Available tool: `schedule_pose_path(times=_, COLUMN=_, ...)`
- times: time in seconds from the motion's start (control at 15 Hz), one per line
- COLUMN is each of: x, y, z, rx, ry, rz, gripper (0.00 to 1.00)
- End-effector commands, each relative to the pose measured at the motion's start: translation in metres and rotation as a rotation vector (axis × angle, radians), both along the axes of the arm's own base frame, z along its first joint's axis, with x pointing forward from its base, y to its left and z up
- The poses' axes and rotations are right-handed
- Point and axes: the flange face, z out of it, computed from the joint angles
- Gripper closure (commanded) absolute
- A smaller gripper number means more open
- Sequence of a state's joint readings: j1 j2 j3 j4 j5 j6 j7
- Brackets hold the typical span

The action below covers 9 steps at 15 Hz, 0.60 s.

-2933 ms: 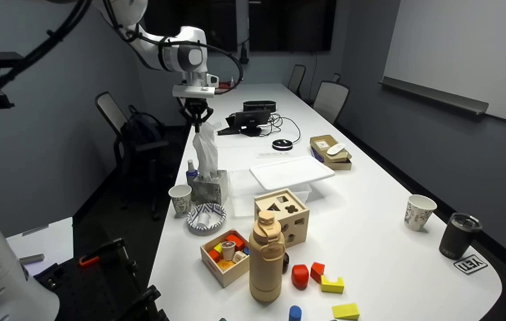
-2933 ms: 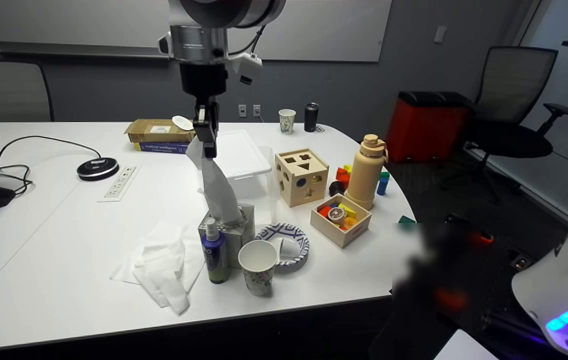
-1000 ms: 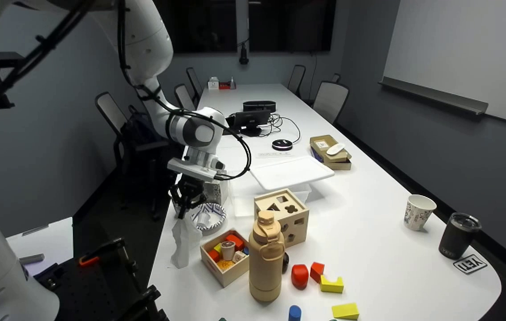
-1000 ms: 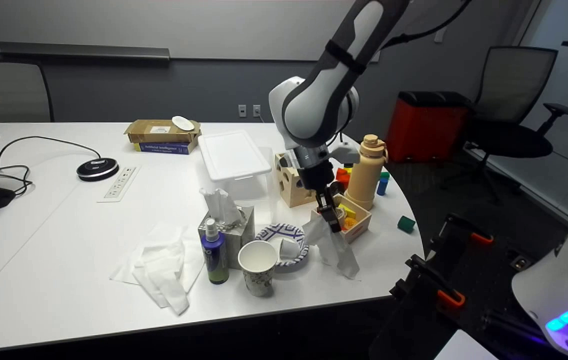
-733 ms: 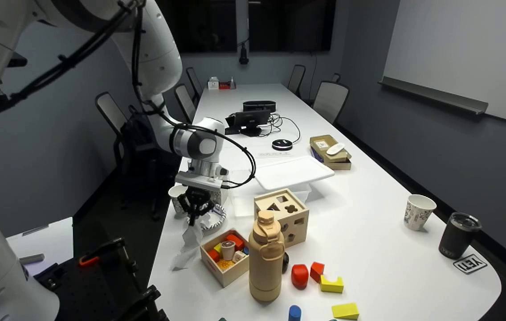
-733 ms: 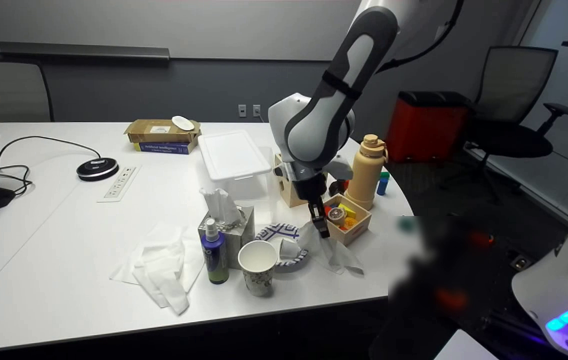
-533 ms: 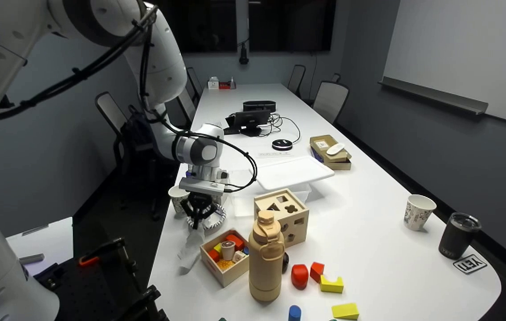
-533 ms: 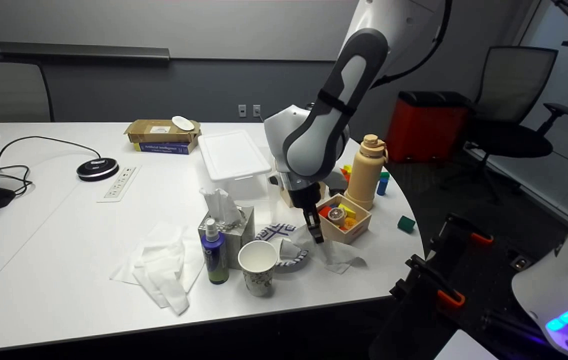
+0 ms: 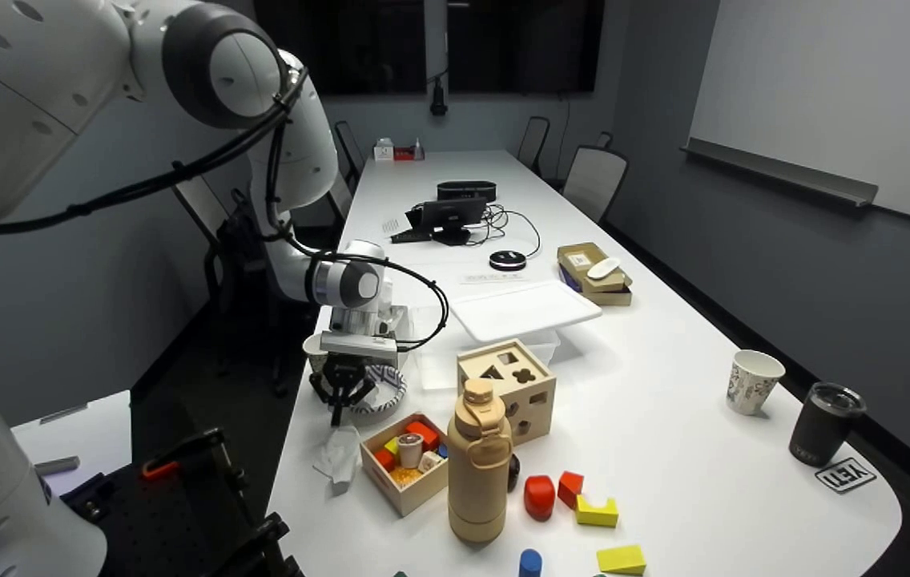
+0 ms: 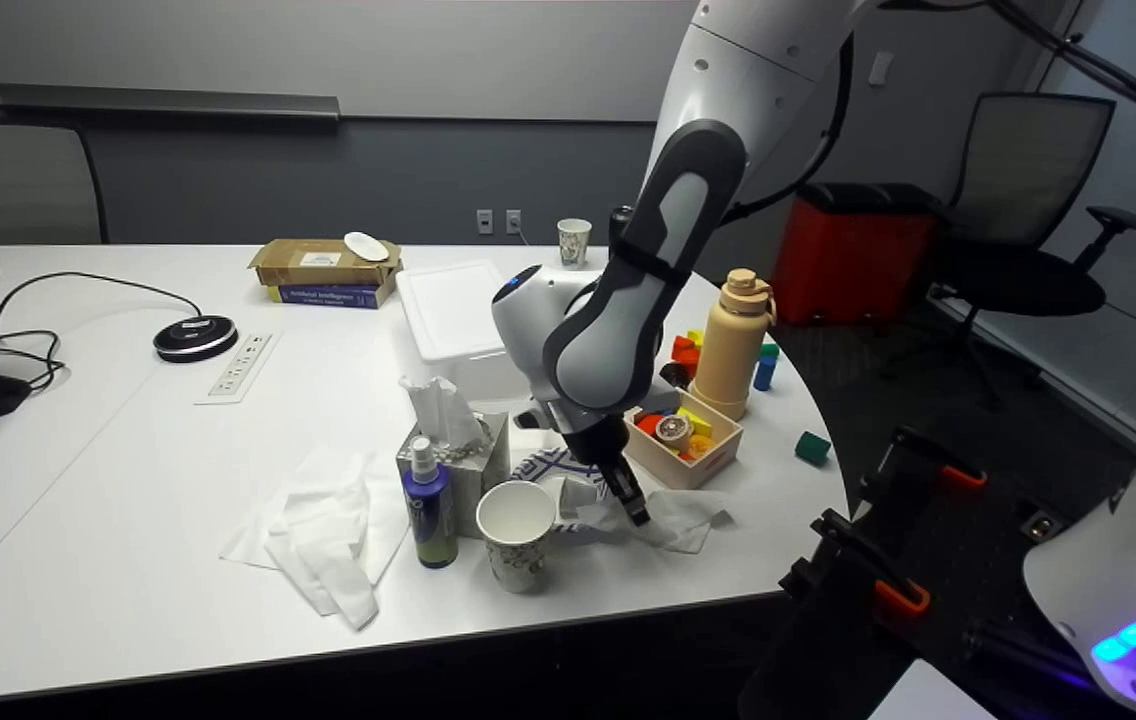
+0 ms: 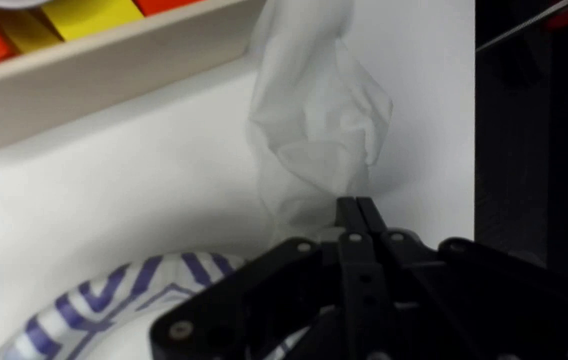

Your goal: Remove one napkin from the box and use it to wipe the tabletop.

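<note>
A black gripper (image 11: 356,202) reaches low over a white tabletop (image 9: 663,417), its two fingertips closed together on one end of a white napkin (image 11: 321,115) that lies just beside a wooden tray (image 10: 668,465) of coloured blocks (image 9: 423,435). Wiping seems under way, and the likeliest trouble is the napkin tearing or slipping out, since only a small end appears pinched and the rest lies loose. A sweep toward the tray could snag the napkin on its wooden corner; a sweep away from it could shove the patterned bowl (image 11: 129,290), near the tray and partly hidden behind the gripper in the wrist view, or topple a paper cup (image 10: 516,545), farther from the tray. Whether gripper and bowl touch cannot be told. The napkin looks thin, limp and faintly see-through, crumpled in soft folds, its free end running past the tray's corner.
</note>
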State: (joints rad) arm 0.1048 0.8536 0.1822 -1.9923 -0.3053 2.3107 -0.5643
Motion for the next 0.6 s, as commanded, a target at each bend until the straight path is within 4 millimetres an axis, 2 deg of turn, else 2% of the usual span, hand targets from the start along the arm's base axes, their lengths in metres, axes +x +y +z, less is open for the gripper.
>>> schedule_pose_path(times=0.0, x=0.000, y=0.023, z=-0.001, rx=0.012, ry=0.050, rz=0.109, gripper=1.00)
schedule_pose_path(times=0.27, x=0.003, y=0.046, z=-0.003, rx=0.067, ry=0.032, rz=0.158, gripper=1.00)
schedule_pose_path(times=0.53, x=0.006, y=0.058, z=-0.001, rx=0.105, ry=0.027, rz=0.188, gripper=1.00)
